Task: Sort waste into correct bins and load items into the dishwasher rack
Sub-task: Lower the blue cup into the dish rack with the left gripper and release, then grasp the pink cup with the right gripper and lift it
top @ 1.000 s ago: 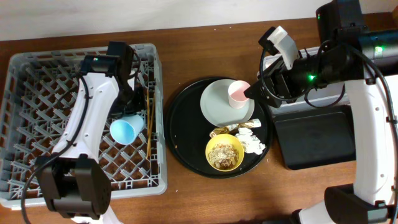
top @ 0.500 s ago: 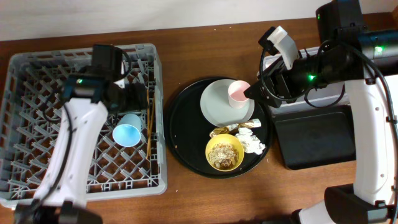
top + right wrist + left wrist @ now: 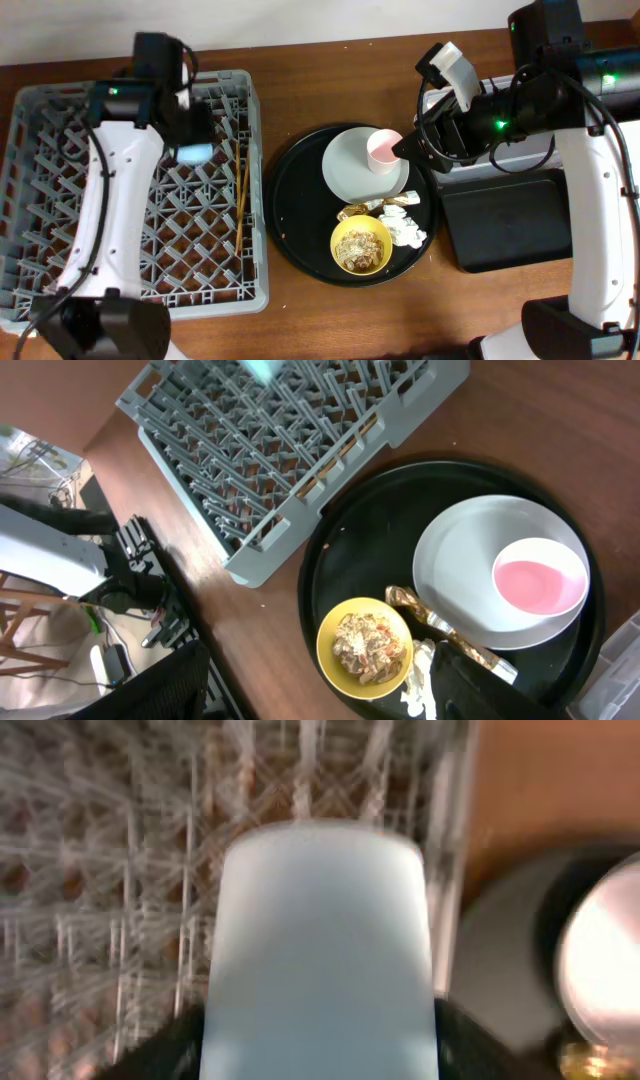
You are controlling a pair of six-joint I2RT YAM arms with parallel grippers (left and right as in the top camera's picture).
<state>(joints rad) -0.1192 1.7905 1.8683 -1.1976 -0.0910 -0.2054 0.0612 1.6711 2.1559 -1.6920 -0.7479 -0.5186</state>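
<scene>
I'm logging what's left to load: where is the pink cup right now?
In the overhead view the pink cup stands on the right part of the pale round plate, inside the large round black tray.

light blue cup (image 3: 193,153): over rack (image 3: 60,200), 1 o'clock zone | chopsticks (image 3: 241,195): flat, rack 3 o'clock edge | pink cup (image 3: 383,150): upright, plate (image 3: 348,168) 2 o'clock | yellow bowl (image 3: 335,245): holds food scraps (image 3: 361,247), plate's 6 o'clock | tissue wads (image 3: 407,229): bowl's 3 o'clock
</scene>
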